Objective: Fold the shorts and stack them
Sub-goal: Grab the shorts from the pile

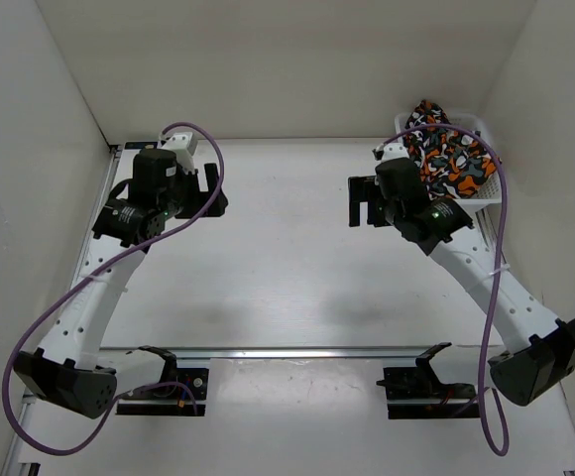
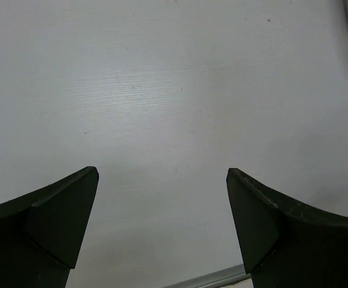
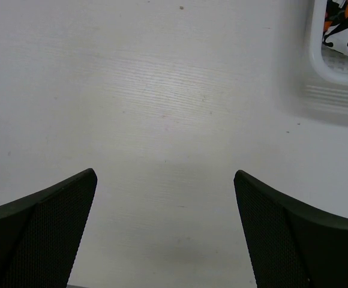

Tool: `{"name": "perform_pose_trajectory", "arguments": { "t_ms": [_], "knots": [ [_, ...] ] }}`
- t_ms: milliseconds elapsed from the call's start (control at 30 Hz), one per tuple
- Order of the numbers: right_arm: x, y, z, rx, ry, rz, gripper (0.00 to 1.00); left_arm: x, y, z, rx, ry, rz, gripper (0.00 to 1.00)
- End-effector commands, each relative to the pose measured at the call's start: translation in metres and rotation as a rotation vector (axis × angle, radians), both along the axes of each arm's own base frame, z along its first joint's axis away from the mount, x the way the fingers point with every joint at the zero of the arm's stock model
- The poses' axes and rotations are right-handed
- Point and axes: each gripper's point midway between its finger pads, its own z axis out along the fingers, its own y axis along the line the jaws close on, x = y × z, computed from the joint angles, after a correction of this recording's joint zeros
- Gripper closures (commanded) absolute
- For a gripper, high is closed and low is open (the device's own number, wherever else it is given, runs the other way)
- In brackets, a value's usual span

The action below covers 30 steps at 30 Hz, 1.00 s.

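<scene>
While the shorts (image 1: 448, 151) sit heaped in the mesh basket (image 3: 314, 57), left gripper (image 2: 162, 174) gapes wide, holding nothing. Right gripper (image 3: 165, 174) likewise.

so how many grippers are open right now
2. The left gripper is open and empty above the far-left part of the table. The right gripper is open and empty right of centre, near the basket holding the shorts. None hidden.
</scene>
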Motion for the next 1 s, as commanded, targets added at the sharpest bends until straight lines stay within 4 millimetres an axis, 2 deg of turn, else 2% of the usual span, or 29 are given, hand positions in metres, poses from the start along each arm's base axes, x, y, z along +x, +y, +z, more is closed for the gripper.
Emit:
{"name": "perform_pose_trajectory", "arguments": {
  "t_ms": [0,167,333,433,500,533,567,600,633,667,700,800,833,867,900,933,967],
  "knots": [
    [-0.002,-0.011,0.006,-0.003,-0.026,-0.055,0.0,-0.007,0.0,0.016,-0.009,-0.052,-0.018,0.0],
    [-0.005,-0.024,0.008,0.012,-0.057,-0.136,0.0,-0.011,0.002,0.018,-0.015,-0.059,-0.006,0.0],
    [-0.007,-0.038,0.01,-0.018,-0.079,-0.199,0.0,-0.015,-0.002,0.008,-0.036,-0.021,-0.019,0.0],
    [-0.005,-0.055,0.016,-0.068,-0.1,-0.23,0.0,-0.017,-0.006,-0.006,-0.037,0.018,-0.038,0.0],
    [0.01,-0.084,0.024,-0.064,-0.117,-0.313,0.0,-0.021,-0.011,-0.016,-0.058,0.054,-0.071,0.0],
    [0.013,-0.083,0.023,-0.064,-0.117,-0.313,0.0,-0.022,-0.011,-0.016,-0.068,0.057,-0.078,0.0],
    [0.024,-0.096,0.029,-0.01,-0.11,-0.338,0.0,-0.022,-0.013,-0.024,-0.068,0.081,-0.086,0.0],
    [0.036,-0.101,0.021,0.005,-0.075,-0.348,0.0,-0.021,-0.01,-0.024,-0.069,0.081,-0.077,0.0],
    [0.047,-0.126,0.022,0.041,-0.064,-0.43,0.0,-0.02,-0.013,-0.026,-0.075,0.093,-0.089,0.0],
    [0.059,-0.135,0.033,0.081,-0.078,-0.458,0.0,-0.021,-0.015,-0.026,-0.082,0.095,-0.099,0.0],
    [0.073,-0.149,0.017,0.131,-0.007,-0.476,0.0,-0.021,-0.011,-0.031,-0.066,0.099,-0.1,0.0],
    [0.111,-0.165,0.006,0.201,0.074,-0.495,0.0,-0.02,-0.006,-0.043,-0.057,0.121,-0.07,0.0],
    [0.125,-0.178,0.017,0.225,0.047,-0.512,0.0,-0.017,-0.004,-0.045,-0.066,0.121,-0.055,0.0],
    [0.141,-0.184,-0.006,0.222,0.1,-0.524,0.0,-0.017,-0.004,-0.045,-0.066,0.121,-0.055,0.0],
    [0.152,-0.194,-0.011,0.242,0.108,-0.547,0.0,-0.017,-0.004,-0.045,-0.066,0.121,-0.055,0.0],
    [0.163,-0.194,-0.017,0.246,0.119,-0.542,0.0,-0.017,-0.005,-0.047,-0.069,0.131,-0.062,0.0],
    [0.183,-0.208,-0.031,0.251,0.146,-0.574,0.0,-0.015,-0.006,-0.042,-0.072,0.118,-0.063,0.0]
  ]
}}
